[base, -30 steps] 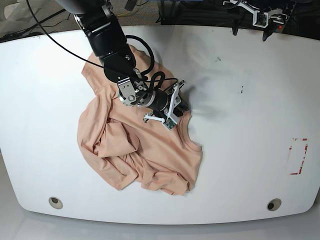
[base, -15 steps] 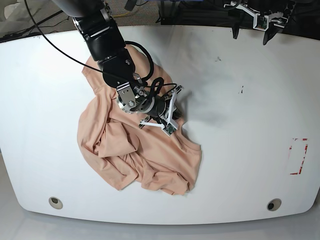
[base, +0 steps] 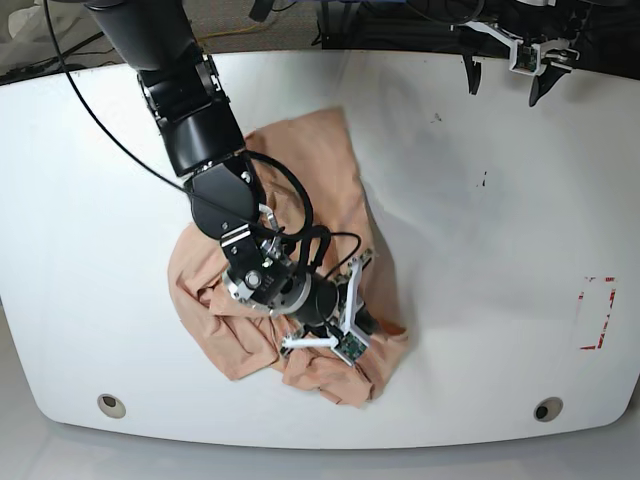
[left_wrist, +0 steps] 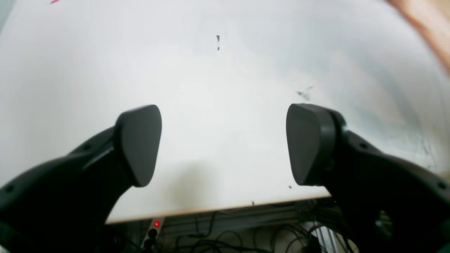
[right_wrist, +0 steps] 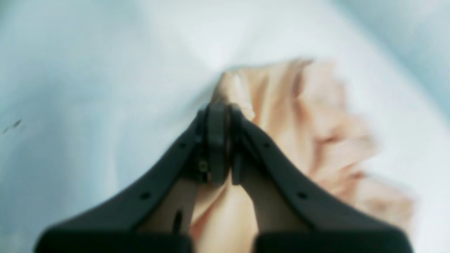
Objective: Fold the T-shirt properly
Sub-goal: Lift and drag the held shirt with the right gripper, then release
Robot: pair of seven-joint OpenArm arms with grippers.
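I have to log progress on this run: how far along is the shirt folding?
Early. Nothing looks finished: the T-shirt lies crumpled in a bunched heap on the table, with no flat panel or clean fold. In hand: the right hand is shut on a pinch of fabric near the table's front edge. The left hand hangs open at the far edge. Left: spreading flat and all folds.

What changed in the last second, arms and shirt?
The right gripper, shut on the T-shirt, swept from mid-table toward the near edge, dragging the cloth with it; the shirt is now bunched lower and a flap lies folded up toward the far side. The left gripper stayed open at the far table edge.
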